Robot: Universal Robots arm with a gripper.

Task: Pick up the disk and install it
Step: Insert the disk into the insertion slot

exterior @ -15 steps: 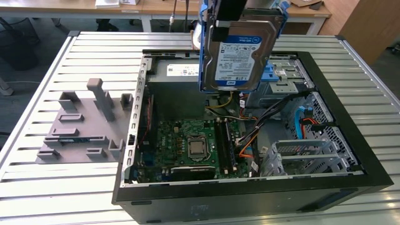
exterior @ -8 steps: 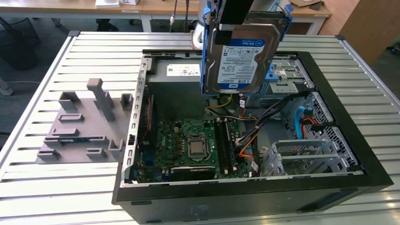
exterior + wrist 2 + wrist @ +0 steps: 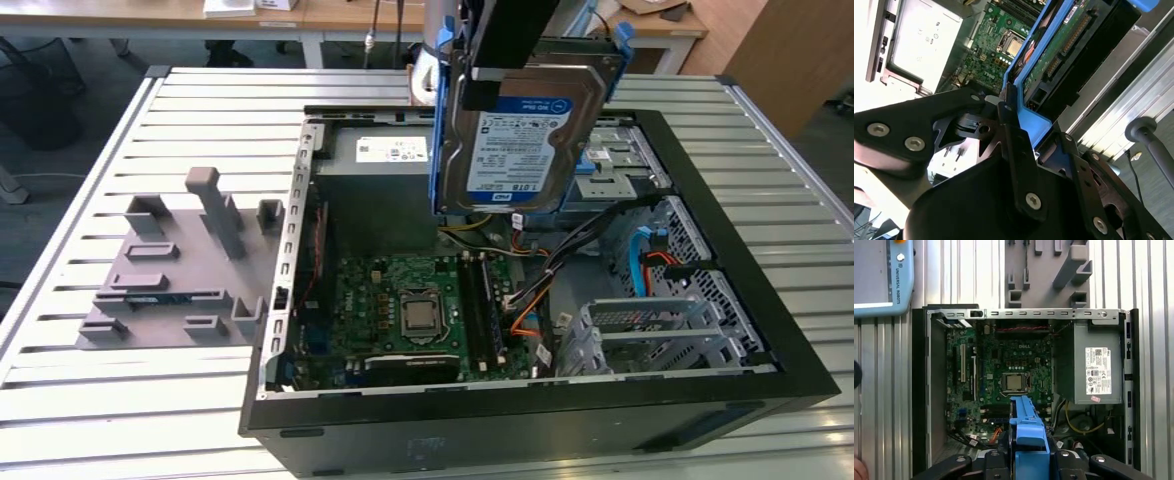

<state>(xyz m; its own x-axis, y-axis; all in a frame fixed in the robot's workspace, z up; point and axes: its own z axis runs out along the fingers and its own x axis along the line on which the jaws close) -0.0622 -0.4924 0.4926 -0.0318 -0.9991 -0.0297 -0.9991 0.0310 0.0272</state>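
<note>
The disk (image 3: pixel 514 140) hangs on edge above the open computer case (image 3: pixel 534 440), over the case's rear half, label side toward the exterior camera. It is clear of everything inside and not yet seated.

The gripper (image 3: pixel 511 45) holds it from above. In the second wrist view the fingers (image 3: pixel 1014 145) are clamped on the end of the blue carrier bracket (image 3: pixel 1026 117), not on the metal body. The circuit-board side and connector edge show past the bracket.

Inside the case:
- the motherboard (image 3: pixel 414 300) on the case floor, directly below the disk
- the power supply (image 3: pixel 1094 370) in a rear corner
- a metal drive cage (image 3: pixel 667 330) along the case wall at the exterior view's right

Handling, as judged:
- Rigid and fairly dense for its size, so hanging from one end it may tend to swing or twist in the grip.
- The plastic bracket probably flexes, and the metal faces look smooth.
- The exposed board and connector look fragile, so knocks against the case rim are to be avoided.
- The bracket end or its side rails look the safest place to hold.
</note>
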